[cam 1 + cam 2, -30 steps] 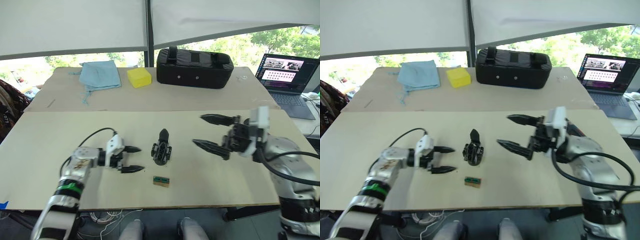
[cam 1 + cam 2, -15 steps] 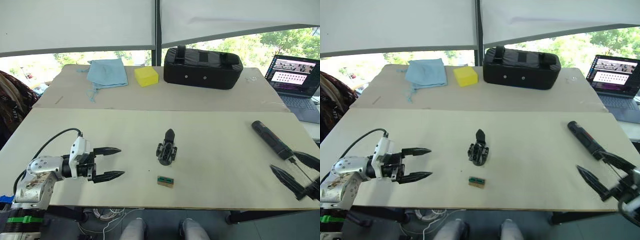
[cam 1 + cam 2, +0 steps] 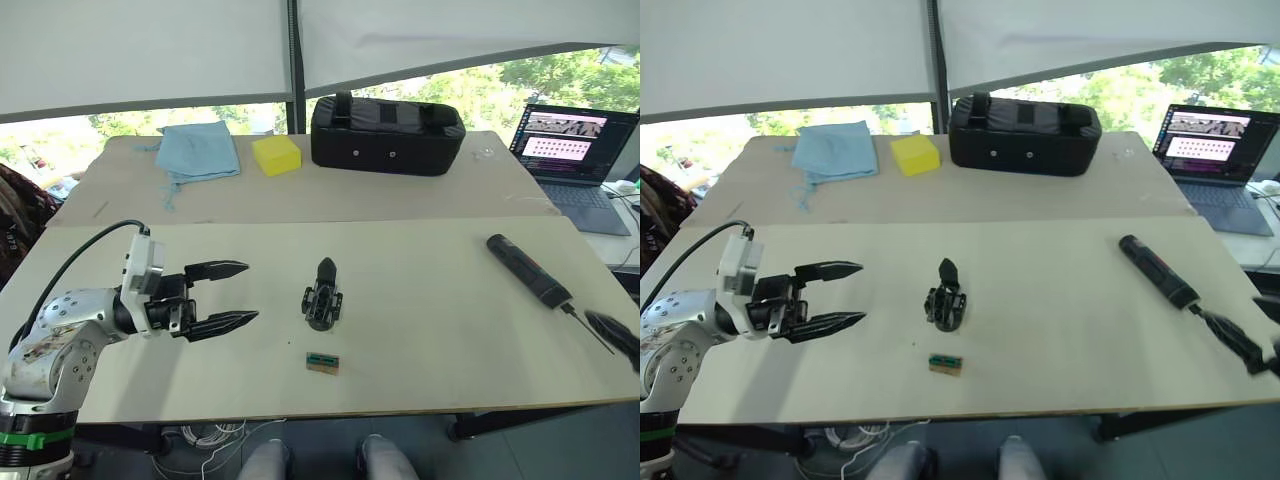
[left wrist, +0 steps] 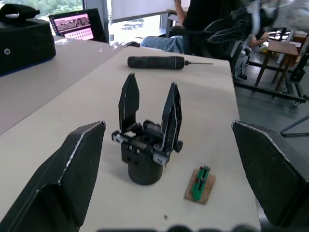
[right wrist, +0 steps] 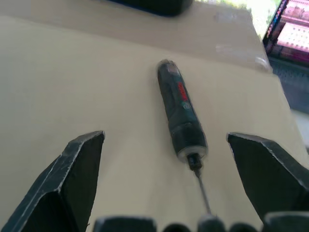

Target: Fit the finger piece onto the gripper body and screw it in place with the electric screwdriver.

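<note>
The left gripper [image 3: 232,295], two black pointed fingers on a white block, hovers spread wide and empty above the pale wooden table [image 3: 420,270]. At its 3 o'clock, near but apart, stands the gripper body [image 3: 322,297], a chunky black mechanism with a rounded base. In the left wrist view two tapering black prongs rise from it side by side; one is probably the finger piece [image 4: 171,113], small, flat and pointed, already seated. I cannot tell which prong is which, nor whether any screw is in. A small green-and-brown rectangular block [image 3: 322,362] lies just beside the body, at its 6 o'clock.

The right gripper [image 5: 166,181] is splayed open with nothing in it, aimed along the electric screwdriver [image 5: 179,114], a thick black pen-shaped cylinder lying flat at the table's 3 o'clock edge, thin metal bit toward the fingers. In the head views the right gripper is cut off by the frame edge.

Judged from this, the step in hand is fetching the driver. Next the right fingers should straddle the barrel behind the bit and close, while the left stays open, apart from the body.
</note>
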Tool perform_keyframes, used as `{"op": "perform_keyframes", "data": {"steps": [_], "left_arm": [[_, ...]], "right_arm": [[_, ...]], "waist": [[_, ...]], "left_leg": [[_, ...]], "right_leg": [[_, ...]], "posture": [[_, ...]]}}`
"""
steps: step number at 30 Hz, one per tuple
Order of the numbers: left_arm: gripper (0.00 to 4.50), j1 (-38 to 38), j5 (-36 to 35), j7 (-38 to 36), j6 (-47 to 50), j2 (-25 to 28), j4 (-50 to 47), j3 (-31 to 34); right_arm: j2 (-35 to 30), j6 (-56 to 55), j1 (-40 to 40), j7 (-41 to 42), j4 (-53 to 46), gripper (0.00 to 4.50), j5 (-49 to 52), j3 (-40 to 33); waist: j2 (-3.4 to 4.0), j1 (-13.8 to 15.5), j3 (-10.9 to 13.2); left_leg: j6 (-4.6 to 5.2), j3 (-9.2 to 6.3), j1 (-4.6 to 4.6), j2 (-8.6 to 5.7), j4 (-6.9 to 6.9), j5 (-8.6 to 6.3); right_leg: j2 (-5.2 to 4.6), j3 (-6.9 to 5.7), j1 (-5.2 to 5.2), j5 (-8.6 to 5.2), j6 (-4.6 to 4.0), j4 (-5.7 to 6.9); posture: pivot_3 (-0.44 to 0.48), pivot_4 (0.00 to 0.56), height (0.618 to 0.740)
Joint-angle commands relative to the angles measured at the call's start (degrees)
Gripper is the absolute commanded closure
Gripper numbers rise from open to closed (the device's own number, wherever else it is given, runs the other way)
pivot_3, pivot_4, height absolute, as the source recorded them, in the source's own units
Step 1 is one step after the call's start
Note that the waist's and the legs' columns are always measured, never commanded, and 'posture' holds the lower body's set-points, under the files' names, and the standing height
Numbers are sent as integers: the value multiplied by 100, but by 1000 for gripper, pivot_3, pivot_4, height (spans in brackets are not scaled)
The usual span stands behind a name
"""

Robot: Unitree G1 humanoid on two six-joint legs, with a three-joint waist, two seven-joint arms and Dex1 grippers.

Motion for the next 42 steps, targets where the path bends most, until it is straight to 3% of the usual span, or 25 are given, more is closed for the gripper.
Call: {"op": "perform_keyframes", "data": {"steps": [1, 6, 10, 14, 20, 23, 28, 33, 37, 40, 42], "left_arm": [[64, -64, -132, 118, 76, -14, -225, -7], [64, 13, -129, 202, 84, -99, -377, -150], [64, 49, -131, 252, 81, -132, -433, -177], [64, 123, -122, 271, 35, -155, -470, -171], [64, 221, -121, 208, -9, -116, -478, -117], [0, 275, -95, 131, -50, -74, -446, -84], [0, 261, -70, 78, -70, -60, -401, -91], [0, 297, -20, -28, -152, -81, -354, -116], [0, 404, 27, -152, -299, -117, -276, -114], [0, 519, 106, -234, -508, -158, -169, -125], [0, 613, 173, -341, -740, -212, -84, -125]], "right_arm": [[-608, 490, -1079, 157, 1180, 0, -479, 983], [-662, 477, -3484, 664, 2806, 0, -1524, 2810], [-375, 209, -4783, 979, 4224, 0, -2164, 3603], [-51, -185, -5550, 805, 5330, 0, -2834, 4145], [204, -481, -6009, 785, 6176, 0, -3380, 4462], [291, -761, -6082, 540, 6384, 871, -3472, 4413], [344, -1017, -6074, 551, 6484, 2560, -3447, 4264], [248, -1160, -6092, 969, 6343, 2577, -3215, 3912], [37, -1250, -5989, 1783, 5777, 2577, -3068, 3810], [-177, -854, -5456, 2546, 4491, 2577, -2757, 3725], [-357, -259, -4710, 2848, 2999, 2577, -2371, 3544]], "waist": [[-2, 18, 3], [-3, 31, 13], [-4, 40, 20], [-5, 23, 20], [-4, 13, 20], [-6, -4, 19], [-7, -27, 18], [-6, -86, 19], [6, -129, 25], [20, -130, 31], [25, -114, 33]], "left_leg": [[0, 23, -1, -1, -5, 0], [6, 42, -11, 17, -9, -5], [6, 59, -19, 13, -8, -5], [6, 68, -26, 9, -8, -5], [6, 75, -57, 5, -5, -5], [6, 76, -56, 6, -5, -5], [6, 76, -54, 6, -2, -5], [6, 76, -55, 6, 0, -5], [6, 76, -57, 5, -2, -5], [6, 77, -58, 6, -3, -5], [6, 76, -59, 6, -3, -5]], "right_leg": [[1, -1, 0, -3, -2, 0], [30, 0, -16, 32, -4, 0], [29, 19, -32, 43, -3, 0], [27, 29, -43, 49, -1, -3], [26, 41, -87, 56, -2, 9], [27, 42, -86, 57, -2, 10], [27, 43, -82, 58, 0, 10], [27, 44, -84, 59, 1, 11], [27, 45, -89, 59, 1, 15], [27, 47, -93, 59, 1, 19], [27, 47, -97, 59, 2, 23]], "posture": [[0, 150, 740], [0, 150, 740], [0, 150, 740], [0, 150, 740], [0, 150, 740], [0, 150, 740], [0, 150, 740], [0, 150, 740], [0, 150, 740], [0, 150, 740], [0, 150, 740]]}}
